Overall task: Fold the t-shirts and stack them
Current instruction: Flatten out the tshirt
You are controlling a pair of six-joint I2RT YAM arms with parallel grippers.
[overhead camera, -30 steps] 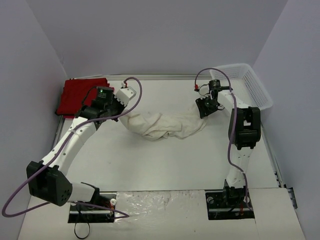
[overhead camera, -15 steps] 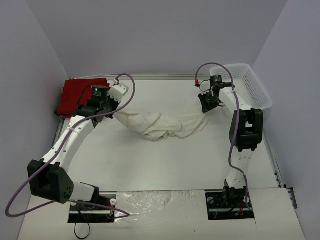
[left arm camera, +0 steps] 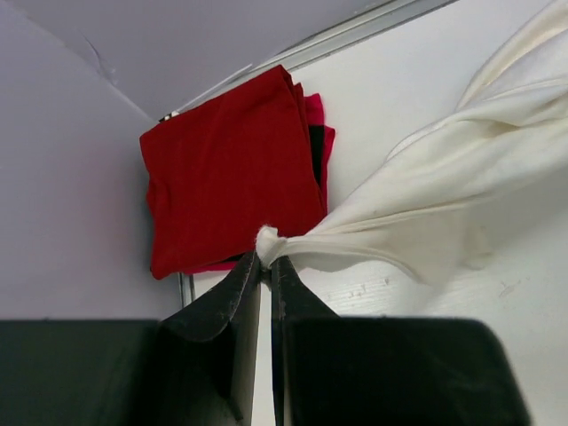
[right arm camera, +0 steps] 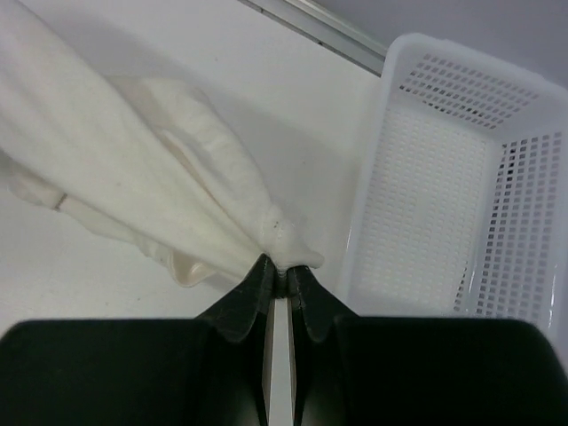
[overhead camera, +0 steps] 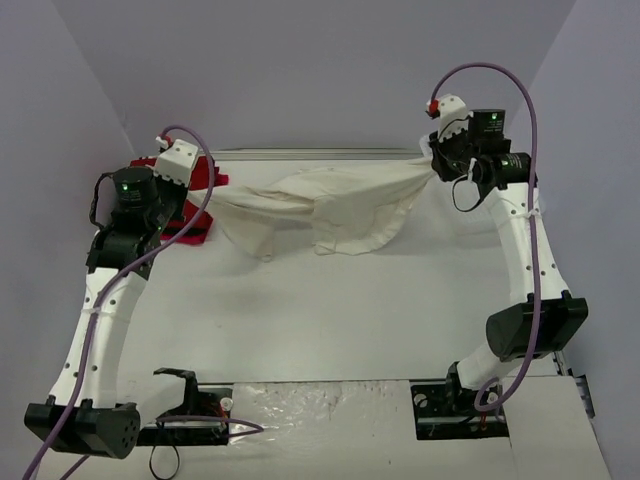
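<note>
The cream-white t-shirt [overhead camera: 330,205] is stretched over the desk [overhead camera: 330,310], its ends clamped in the closed left fingers [left arm camera: 222,302] and right fingers [right arm camera: 244,302]. Red t-shirts [left arm camera: 226,169] are stacked far left.

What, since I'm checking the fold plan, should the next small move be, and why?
Probably lower both arms together, keeping tension, to lay the cream-white cloth t-shirt flat on the white table: the left gripper and right gripper each pinch an end, and its middle sags.
</note>
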